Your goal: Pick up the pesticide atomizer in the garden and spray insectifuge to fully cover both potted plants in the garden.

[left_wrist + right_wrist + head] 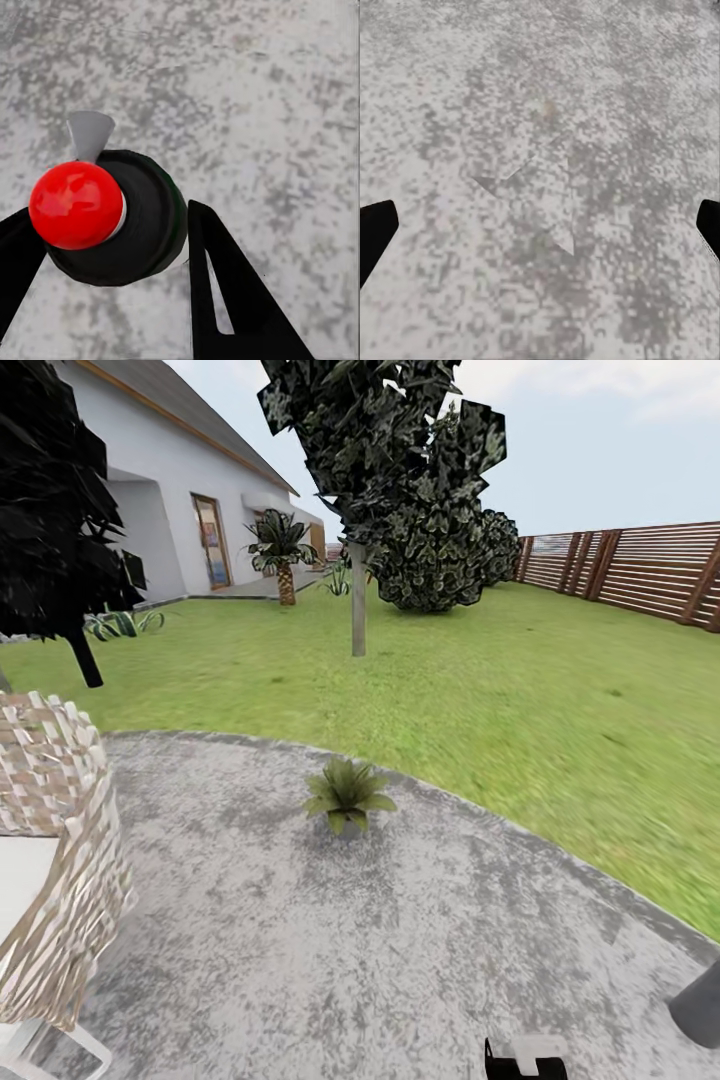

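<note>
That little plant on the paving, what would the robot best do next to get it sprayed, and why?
Probably roll a little closer and lift the left gripper, which is shut on the atomizer. The potted plant sits ahead on the grey patio, while the left wrist view shows the atomizer's red top and grey nozzle over bare paving, not over any leaves.
</note>
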You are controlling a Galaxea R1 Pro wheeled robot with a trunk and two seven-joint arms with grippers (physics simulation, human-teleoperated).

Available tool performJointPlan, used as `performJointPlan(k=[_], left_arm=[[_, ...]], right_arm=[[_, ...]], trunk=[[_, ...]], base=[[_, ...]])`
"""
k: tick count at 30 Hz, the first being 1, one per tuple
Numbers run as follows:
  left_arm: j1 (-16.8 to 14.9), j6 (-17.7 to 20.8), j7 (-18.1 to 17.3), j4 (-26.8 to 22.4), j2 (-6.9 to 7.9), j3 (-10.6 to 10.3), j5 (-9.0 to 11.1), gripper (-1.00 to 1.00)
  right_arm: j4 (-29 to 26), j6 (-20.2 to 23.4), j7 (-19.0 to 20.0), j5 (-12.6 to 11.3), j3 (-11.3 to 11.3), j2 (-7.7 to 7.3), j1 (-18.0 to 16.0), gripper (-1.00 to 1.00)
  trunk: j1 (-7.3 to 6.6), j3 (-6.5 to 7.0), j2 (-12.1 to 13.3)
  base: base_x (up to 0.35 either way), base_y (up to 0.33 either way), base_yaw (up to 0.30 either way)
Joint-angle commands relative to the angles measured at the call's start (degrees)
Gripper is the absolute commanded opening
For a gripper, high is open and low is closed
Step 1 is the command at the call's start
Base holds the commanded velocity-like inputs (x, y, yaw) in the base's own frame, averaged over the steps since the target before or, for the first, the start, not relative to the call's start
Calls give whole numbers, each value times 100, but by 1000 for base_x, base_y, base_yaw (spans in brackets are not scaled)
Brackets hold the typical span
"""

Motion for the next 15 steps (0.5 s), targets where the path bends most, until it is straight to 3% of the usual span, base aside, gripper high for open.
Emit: performJointPlan(k=[1,15], left_arm=[[-4,-22,26,8,1,34,-61,-100],[-4,-22,26,8,1,34,-61,-100]], right_arm=[[9,-16,-34,61,-29,-4,-6,100],[10,-14,-34,61,-29,-53,-4,100]], trunk=[[2,-5,-2],[2,-5,-2]], base=[[337,0,0],[337,0,0]])
